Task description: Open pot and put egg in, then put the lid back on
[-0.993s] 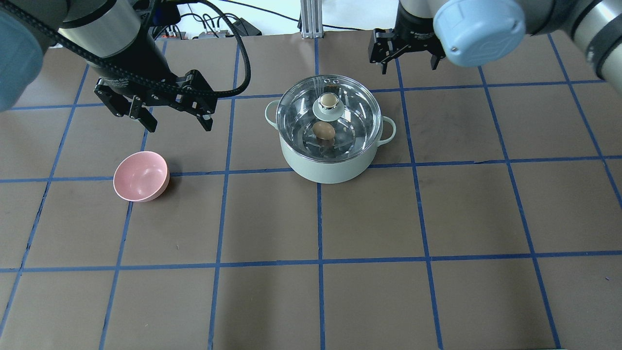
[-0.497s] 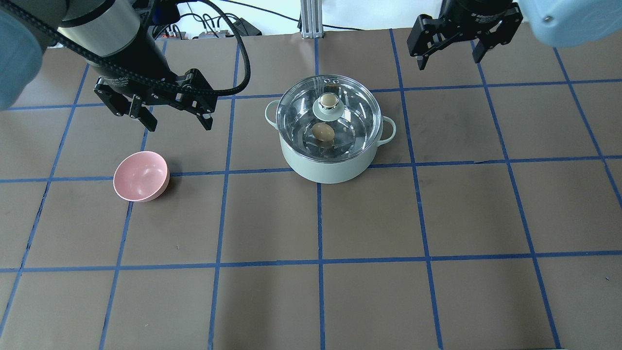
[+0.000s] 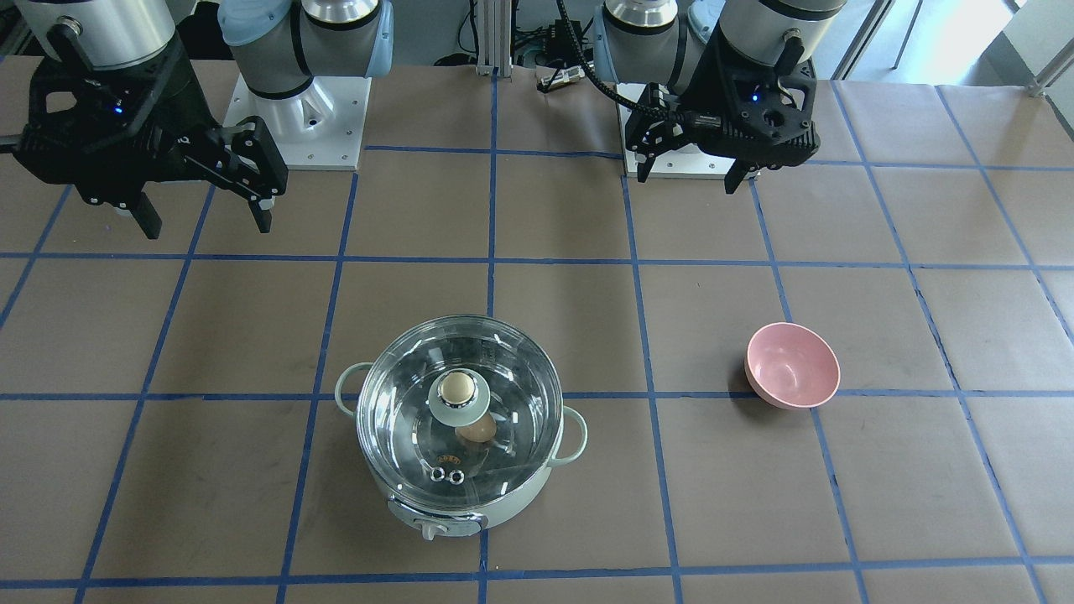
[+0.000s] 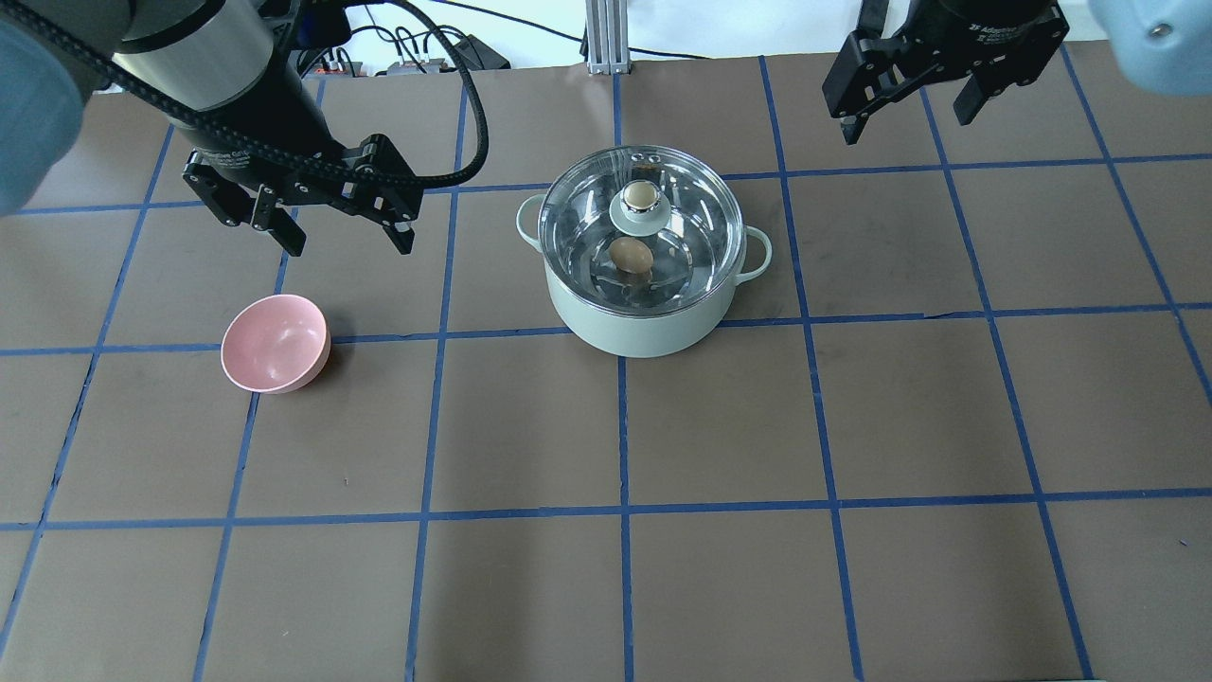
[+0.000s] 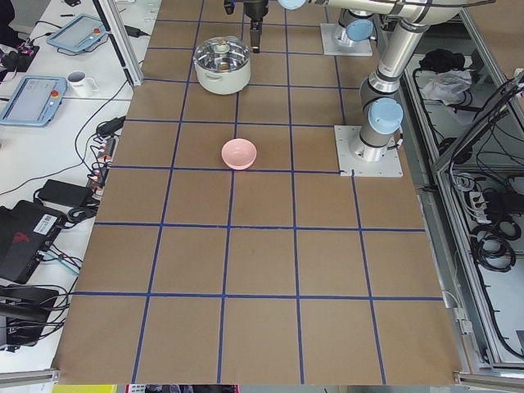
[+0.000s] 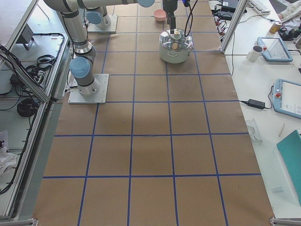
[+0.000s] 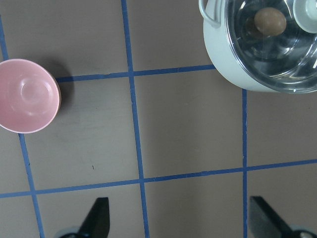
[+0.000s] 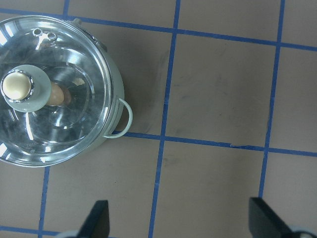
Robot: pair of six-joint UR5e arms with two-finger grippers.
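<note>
The mint-green pot (image 4: 644, 327) stands mid-table with the glass lid (image 4: 691, 208) on it, beige knob up. The tan egg (image 4: 630, 255) lies inside, seen through the glass. The pot (image 3: 470, 507), lid (image 3: 403, 394) and egg (image 3: 480, 431) also show in the front view. My left gripper (image 4: 343, 235) is open and empty, raised left of the pot. My right gripper (image 4: 914, 106) is open and empty, raised behind and right of the pot. The right wrist view shows the lid (image 8: 74, 64); the left wrist view shows the egg (image 7: 270, 21).
A pink bowl (image 4: 276, 343) sits empty left of the pot, below my left gripper; it also shows in the front view (image 3: 793, 366). Brown table paper with blue tape grid lines. Robot bases stand at the table's back edge.
My right gripper has moved up and to the right, away from the lid. The left arm, pot, lid and egg have not moved.
</note>
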